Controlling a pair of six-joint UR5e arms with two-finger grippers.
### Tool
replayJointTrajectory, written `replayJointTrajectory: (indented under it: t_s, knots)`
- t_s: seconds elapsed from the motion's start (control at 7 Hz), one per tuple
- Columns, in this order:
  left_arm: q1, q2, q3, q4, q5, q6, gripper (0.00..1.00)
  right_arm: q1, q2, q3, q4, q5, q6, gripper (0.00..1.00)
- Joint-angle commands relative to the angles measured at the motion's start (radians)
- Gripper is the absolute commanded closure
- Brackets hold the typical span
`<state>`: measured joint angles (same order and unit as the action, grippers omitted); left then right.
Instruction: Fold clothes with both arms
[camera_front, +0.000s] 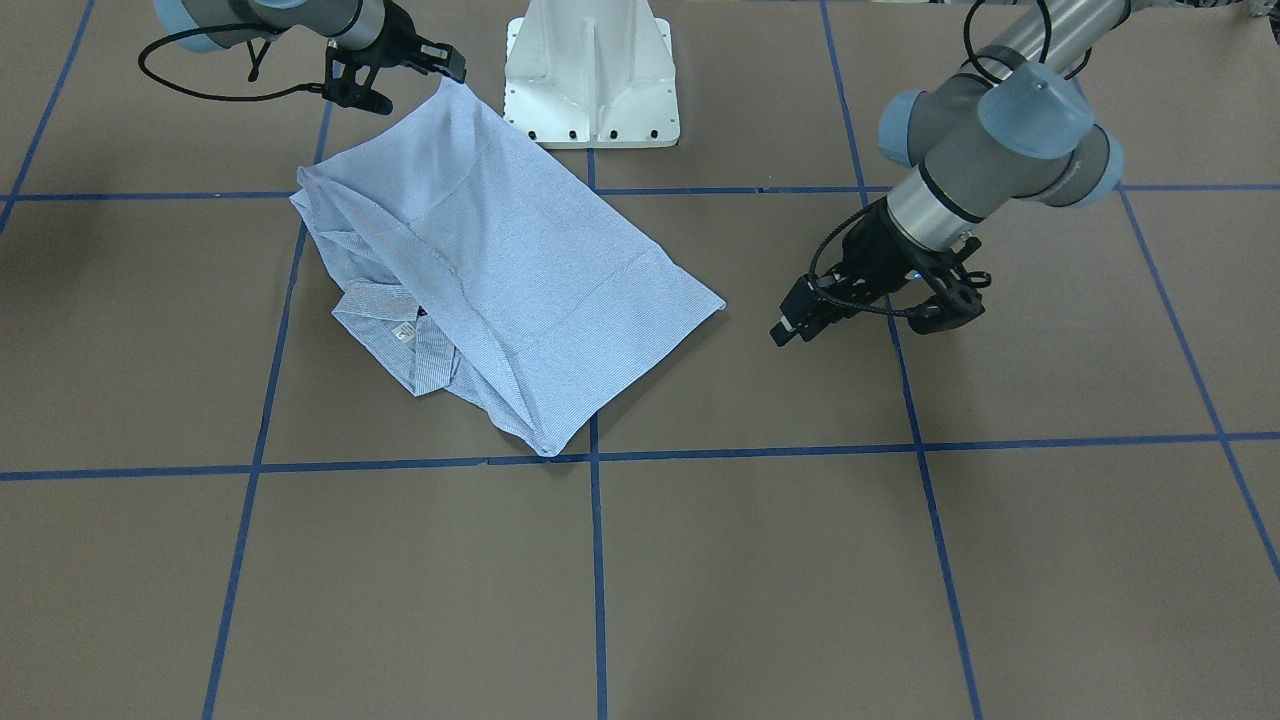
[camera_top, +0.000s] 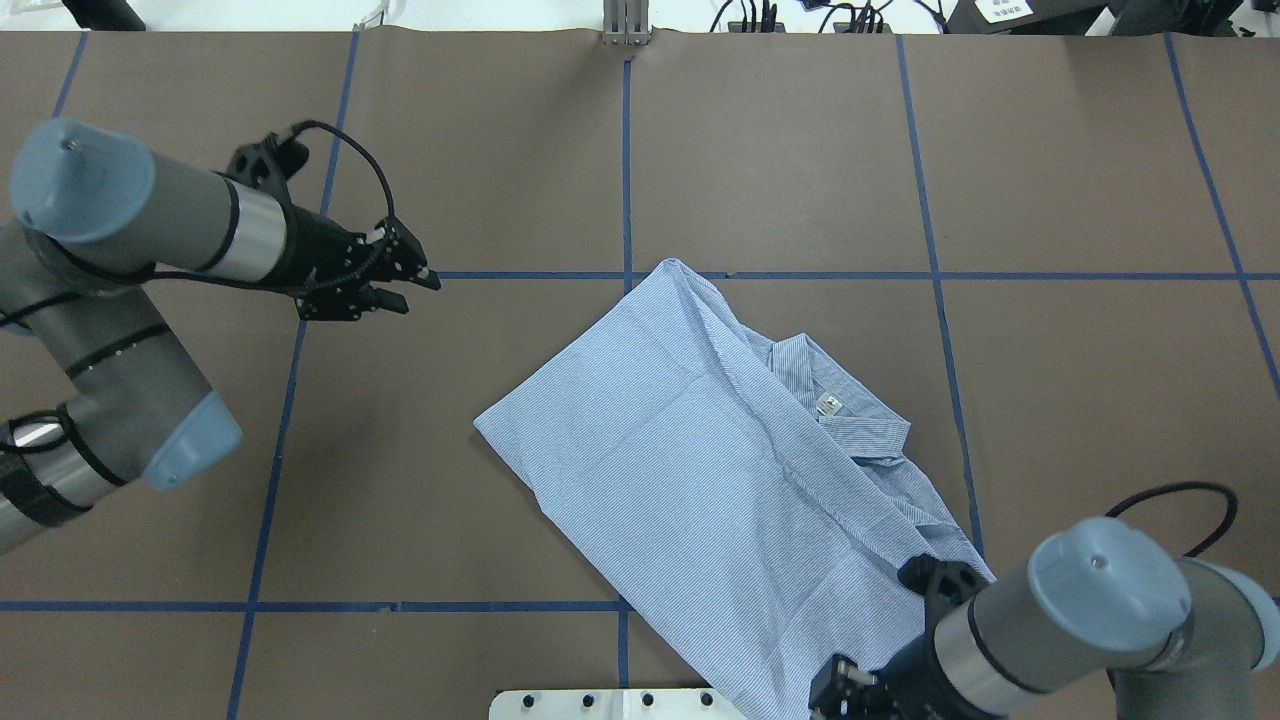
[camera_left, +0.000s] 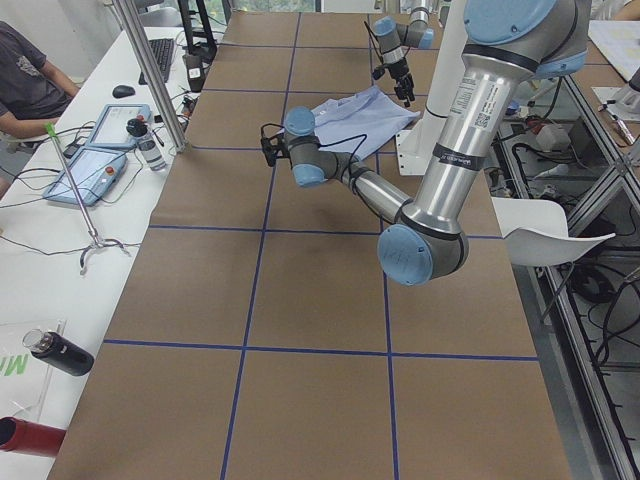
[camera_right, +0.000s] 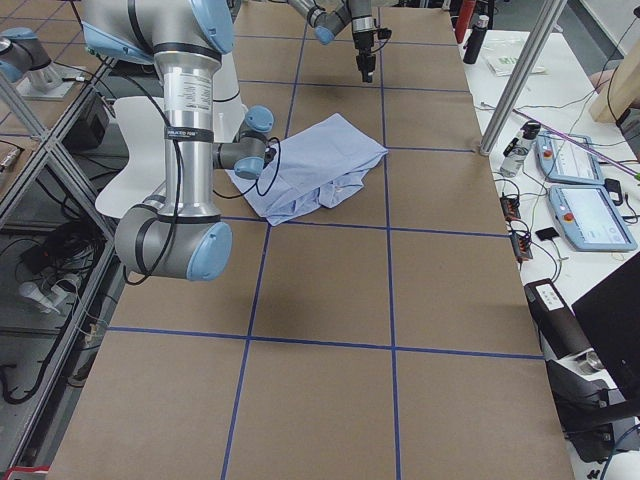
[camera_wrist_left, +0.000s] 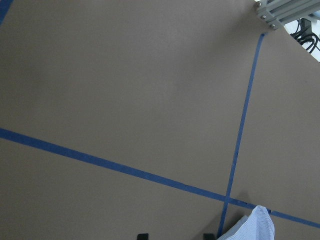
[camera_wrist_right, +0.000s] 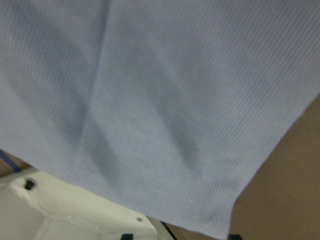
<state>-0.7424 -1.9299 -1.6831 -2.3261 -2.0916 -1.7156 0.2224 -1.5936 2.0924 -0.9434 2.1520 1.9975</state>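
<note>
The light blue striped shirt (camera_front: 520, 260) (camera_top: 700, 470) lies folded into a slanted rectangle near the robot's base, its collar and white label (camera_top: 828, 404) showing at one side. My right gripper (camera_front: 450, 68) (camera_wrist_right: 180, 236) is at the shirt's near corner by the pedestal. In the right wrist view its tips stand apart, with the corner hem between them and fabric (camera_wrist_right: 165, 110) filling the picture. My left gripper (camera_top: 418, 288) (camera_front: 790, 328) hovers open and empty over bare table, well clear of the shirt. A shirt corner (camera_wrist_left: 252, 225) shows at the bottom of the left wrist view.
The white pedestal base (camera_front: 590, 70) stands at the table's robot side, and the shirt's corner overlaps its edge. Blue tape lines (camera_top: 628, 180) grid the brown table. A side bench with tablets (camera_left: 95, 165), bottles and a seated person (camera_left: 25, 80) runs along the far side.
</note>
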Motion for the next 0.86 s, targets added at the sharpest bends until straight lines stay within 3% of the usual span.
replayJointTrajectory:
  t_s: [0.0,0.29,0.43,0.71]
  knots:
    - [0.179,0.012,-0.003,0.001,0.176,-0.134,0.45,0.247,0.009,-0.008,0.000,0.026,-0.005,0.00]
    - [0.260,0.009,0.023,0.002,0.237,-0.159,0.43,0.386,0.059,-0.043,-0.005,0.028,-0.012,0.00]
    - [0.270,0.000,0.037,0.002,0.252,-0.176,0.42,0.393,0.113,-0.105,-0.003,0.022,-0.013,0.00]
    - [0.271,0.002,0.037,0.005,0.255,-0.179,0.43,0.394,0.130,-0.126,-0.003,0.014,-0.014,0.00]
